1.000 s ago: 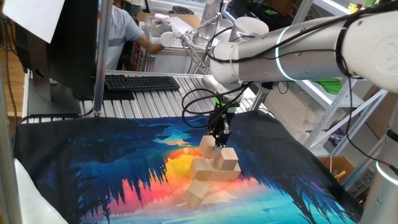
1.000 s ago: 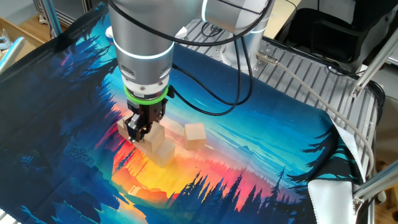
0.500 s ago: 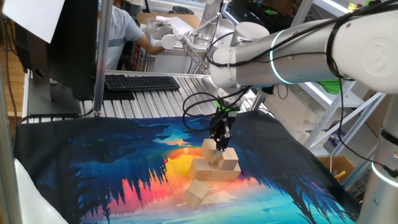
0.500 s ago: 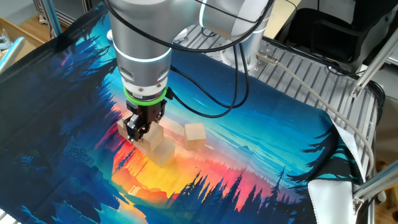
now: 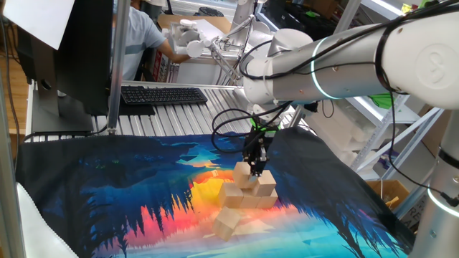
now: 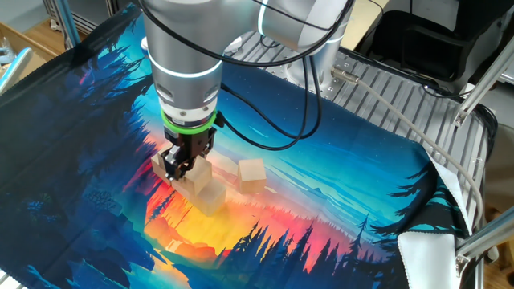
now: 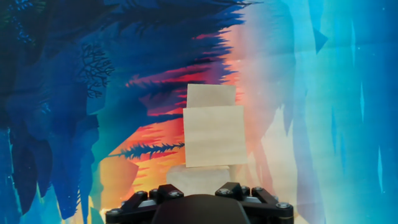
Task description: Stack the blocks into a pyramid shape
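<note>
- Found gripper [image 5: 254, 169] pointed straight down onto the cluster of blocks [image 5: 247, 192] near the middle of the mat [image 5: 107, 186].
- Seen with its tip at the top block [image 5: 242, 174], on that block's side toward the arm; contact not resolvable.
- Jaw state: could not tell whether clamped on the top block or merely set against it; fingers narrow, tips visible against the wood in both fixed views.
- In the hand view, showed one block face [image 7: 213, 135] centred ahead of the gripper body, a second block [image 7: 211, 95] just beyond it and a third [image 7: 199, 176] partly hidden below it.
- From the other fixed view, showed two blocks touching just beside the tip, and one separate block [image 6: 251, 174] near them on the side away from the gripper.
- Noted one loose block [image 5: 227, 223] tilted, lying apart from the cluster toward the mat's near edge.
- Cluster placed well away from every mat edge; open mat on all sides of it.
- Noted slatted table [image 6: 377, 88] exposed past the mat's far edge, with a keyboard [image 5: 163, 94] on it, well apart from the blocks.
- Blocks: plain light tan wood cubes, unpainted, alike in size, sharp-edged, faces about as wide as the gripper tip.
</note>
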`<state>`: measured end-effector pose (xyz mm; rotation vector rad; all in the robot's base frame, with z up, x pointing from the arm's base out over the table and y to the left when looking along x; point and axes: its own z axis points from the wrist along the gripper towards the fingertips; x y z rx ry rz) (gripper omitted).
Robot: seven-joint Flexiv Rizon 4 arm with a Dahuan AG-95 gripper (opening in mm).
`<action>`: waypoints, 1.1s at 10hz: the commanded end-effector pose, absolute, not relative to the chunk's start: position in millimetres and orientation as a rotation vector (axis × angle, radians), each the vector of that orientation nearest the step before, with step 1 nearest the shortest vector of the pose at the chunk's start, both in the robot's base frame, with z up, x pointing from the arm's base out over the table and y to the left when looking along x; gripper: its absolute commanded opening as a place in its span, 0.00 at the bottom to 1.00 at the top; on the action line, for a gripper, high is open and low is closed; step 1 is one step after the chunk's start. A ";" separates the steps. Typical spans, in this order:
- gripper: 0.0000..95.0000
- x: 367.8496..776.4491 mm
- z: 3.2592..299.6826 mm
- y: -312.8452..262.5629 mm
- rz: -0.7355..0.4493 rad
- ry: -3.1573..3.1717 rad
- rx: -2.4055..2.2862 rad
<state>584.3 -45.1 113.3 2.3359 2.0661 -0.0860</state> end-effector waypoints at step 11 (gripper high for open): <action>0.00 584.4 105.1 -40.3 -0.072 2.015 2.368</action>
